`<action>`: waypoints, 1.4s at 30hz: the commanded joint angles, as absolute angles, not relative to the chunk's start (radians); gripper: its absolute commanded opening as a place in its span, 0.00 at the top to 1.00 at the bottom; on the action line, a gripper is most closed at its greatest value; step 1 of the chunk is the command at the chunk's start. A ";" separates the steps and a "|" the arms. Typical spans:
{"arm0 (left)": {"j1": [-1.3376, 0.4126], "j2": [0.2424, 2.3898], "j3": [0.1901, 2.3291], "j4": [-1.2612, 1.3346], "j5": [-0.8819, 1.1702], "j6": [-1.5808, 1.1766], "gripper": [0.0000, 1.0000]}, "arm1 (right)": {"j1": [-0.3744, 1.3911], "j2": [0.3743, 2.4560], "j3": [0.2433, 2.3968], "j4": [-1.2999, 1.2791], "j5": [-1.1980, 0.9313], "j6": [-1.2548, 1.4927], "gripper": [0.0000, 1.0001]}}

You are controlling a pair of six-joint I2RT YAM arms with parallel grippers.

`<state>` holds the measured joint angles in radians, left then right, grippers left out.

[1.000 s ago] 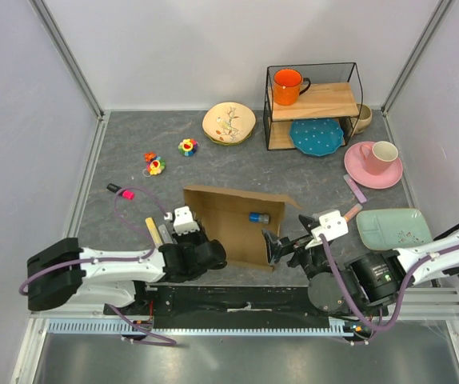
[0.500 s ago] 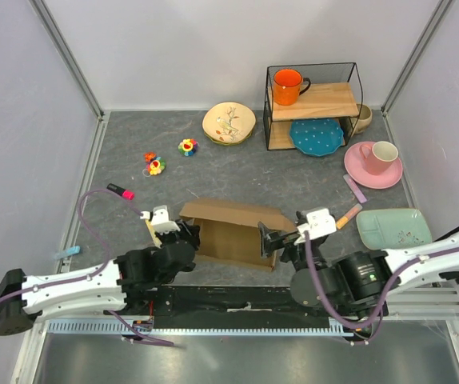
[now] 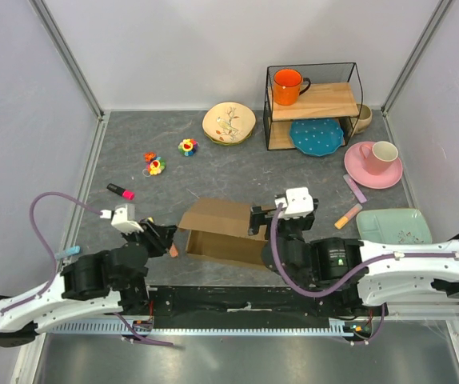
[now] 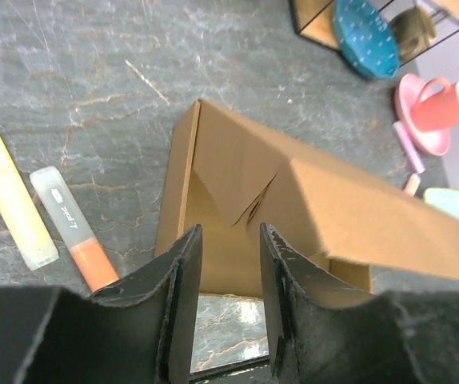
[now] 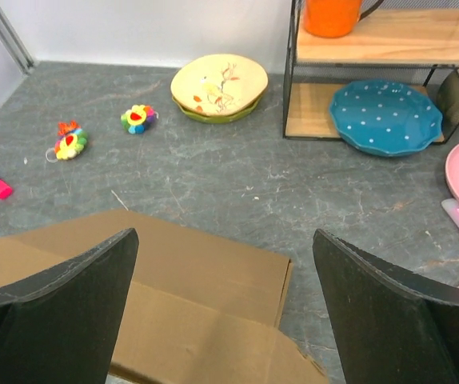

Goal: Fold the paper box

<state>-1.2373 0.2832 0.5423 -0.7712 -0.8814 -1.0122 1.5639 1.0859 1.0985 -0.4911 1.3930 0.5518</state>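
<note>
- Paper box [image 3: 225,232] sits on the grey table [image 3: 237,168], close to the arms and between the two grippers. Its side walls stand up. A big flap leans over the top and is not shut.
- Left gripper [image 3: 164,238] is at the left end of the box, just beside it. I cannot see it touching. Its fingers [image 4: 183,304] have a small gap, and nothing is in the gap.
- Right gripper [image 3: 255,218] is over the right end of the box. Its fingers [image 5: 61,304] are spread very wide and hold nothing.
- I think the box is about half folded. The step now looks like closing the big flap.
- Next, one gripper should hold the box so it does not slide. The other should push the flap down flat and tuck its edge in.
- A yellow marker [image 4: 9,196] and an orange marker [image 4: 69,232] lie on the table just left of the box.
- Farther off are a pink marker [image 3: 121,191] and little flower toys [image 3: 155,166].
- At the back are a flower plate [image 3: 229,122] and a wire shelf [image 3: 313,102]. An orange mug [image 3: 288,85] stands on top of the shelf and a blue plate [image 3: 316,136] lies under it.
</note>
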 commanded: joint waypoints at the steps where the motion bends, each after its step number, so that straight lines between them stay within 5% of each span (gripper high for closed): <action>1: -1.243 0.252 0.679 -0.949 -0.966 -1.022 0.58 | 1.499 1.127 1.042 -0.395 1.275 0.526 0.02; 11: -1.243 0.458 0.740 -0.658 -0.953 -0.802 0.49 | 1.377 1.278 0.899 -0.284 0.990 0.563 0.24; 18: -1.235 0.661 0.669 -0.508 -0.870 -0.841 0.33 | 1.376 1.272 0.732 -0.281 0.838 0.712 0.28; 24: -1.177 0.713 0.574 -0.436 -0.717 -0.867 0.26 | 1.376 1.272 0.669 -0.304 0.781 0.808 0.24; 32: -1.091 0.733 0.535 -0.454 -0.647 -0.885 0.22 | 1.376 1.037 0.684 -0.408 0.917 0.862 0.02; 42: -0.965 0.941 0.580 -0.491 -0.520 -0.882 0.19 | 1.263 0.986 0.671 -0.629 0.858 1.066 0.02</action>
<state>-0.9916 0.8612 0.5495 -0.4984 -0.6003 -0.8700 1.3144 1.0229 0.7361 -0.5682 0.8967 0.9649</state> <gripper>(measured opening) 0.808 0.982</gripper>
